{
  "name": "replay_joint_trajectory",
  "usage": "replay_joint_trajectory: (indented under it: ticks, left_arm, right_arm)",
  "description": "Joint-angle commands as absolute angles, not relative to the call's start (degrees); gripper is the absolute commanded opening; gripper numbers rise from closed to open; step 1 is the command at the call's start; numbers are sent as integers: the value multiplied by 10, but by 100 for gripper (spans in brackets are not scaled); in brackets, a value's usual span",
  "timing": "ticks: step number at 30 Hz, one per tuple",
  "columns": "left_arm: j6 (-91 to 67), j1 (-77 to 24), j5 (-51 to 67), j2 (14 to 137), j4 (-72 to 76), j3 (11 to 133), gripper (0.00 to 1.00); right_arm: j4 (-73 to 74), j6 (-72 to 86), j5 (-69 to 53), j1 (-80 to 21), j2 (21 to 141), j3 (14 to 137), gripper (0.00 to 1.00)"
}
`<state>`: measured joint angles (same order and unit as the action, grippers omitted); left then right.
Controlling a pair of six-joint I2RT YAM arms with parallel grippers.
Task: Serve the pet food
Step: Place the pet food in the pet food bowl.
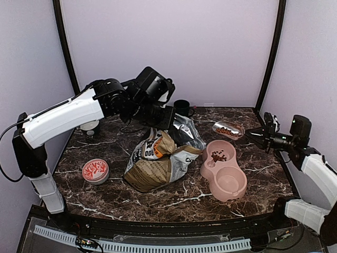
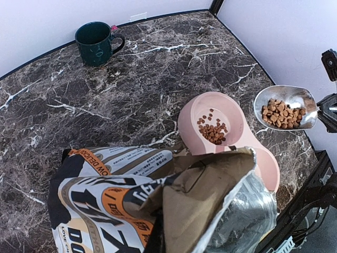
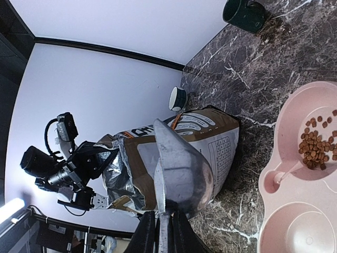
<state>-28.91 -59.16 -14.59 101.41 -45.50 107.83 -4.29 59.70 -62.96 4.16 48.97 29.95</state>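
**Scoop loaded beside bowl**

The right jaws clamp nearly closed on the handle of a metal scoop [image 2: 296, 96]. Pet food [image 2: 281, 113] heaps in it just ahead of them. Beyond and lower, the pink double bowl [image 2: 185, 117] holds more pellets in one compartment. The left jaws, fully closed, pinch the opened top of the bag [image 2: 105, 203].

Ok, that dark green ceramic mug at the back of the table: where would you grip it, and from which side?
Probably its handle, approached from the right arm's side. The dark green ceramic mug stands upright on its own, loop sticking out that way, well clear of the printed paper bag. A pinch on the open rim from above should also work.
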Motion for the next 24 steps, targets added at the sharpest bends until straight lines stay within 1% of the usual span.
replay_joint_trajectory:
  ticks: [1,14,24]
  left_arm:
    - [-277,-587,-158,995,-448,1069,0]
    - [-271,-586,-162,980,-434,1044,0]
    - [-271,-584,-163,972,-432,1035,0]
  right_arm:
    - [-30,573,-616,49,470,288,0]
    - [61,516,-556,52,452,278,0]
    - [156,444,-475,52,458,308,0]
